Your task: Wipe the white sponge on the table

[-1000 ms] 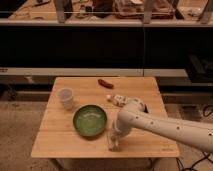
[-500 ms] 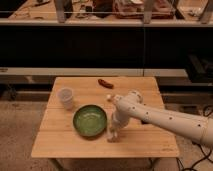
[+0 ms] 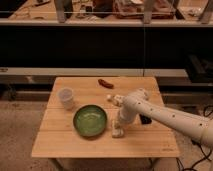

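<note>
Now there is one table (image 3: 65,145), one green bowl (image 3: 90,120), one cup (image 3: 66,97) and one white sponge (image 3: 118,133). The gripper (image 3: 118,129) points down, with the bowl just to its left. It is pinched tight on the white sponge, which sits right under its tips, on the table.

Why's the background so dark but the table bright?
Camera view: light, seemingly from above, catches the pale table and green bowl; the recess behind is unlit. The gripper, shut on the sponge beside the bowl, is well lit.
</note>
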Controlling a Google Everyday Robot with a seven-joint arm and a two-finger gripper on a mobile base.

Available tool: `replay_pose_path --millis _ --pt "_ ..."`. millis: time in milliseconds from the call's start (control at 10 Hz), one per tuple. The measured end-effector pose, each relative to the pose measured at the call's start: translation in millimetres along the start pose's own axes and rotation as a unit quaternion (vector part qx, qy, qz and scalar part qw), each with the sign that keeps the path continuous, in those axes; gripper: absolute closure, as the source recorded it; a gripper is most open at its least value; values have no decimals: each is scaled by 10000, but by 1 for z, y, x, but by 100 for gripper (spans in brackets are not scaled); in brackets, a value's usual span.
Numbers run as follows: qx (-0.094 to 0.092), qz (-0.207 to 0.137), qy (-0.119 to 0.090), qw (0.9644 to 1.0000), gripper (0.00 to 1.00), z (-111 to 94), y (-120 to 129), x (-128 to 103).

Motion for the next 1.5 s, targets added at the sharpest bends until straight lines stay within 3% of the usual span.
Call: replay_pose_path --millis 300,400,600,800,1100,1500 --pt "-204 318 95 9992 88 -7 56 5" --pt "-341 338 153 9987 88 -13 79 2" --pt "-504 150 166 9985 88 -15 97 -13" --pt "-588 -184 198 9979 88 -16 100 -37" --pt "-555 -601 217 9964 88 -22 90 -73" --pt "-360 -1020 222 9939 88 -25 54 -103"
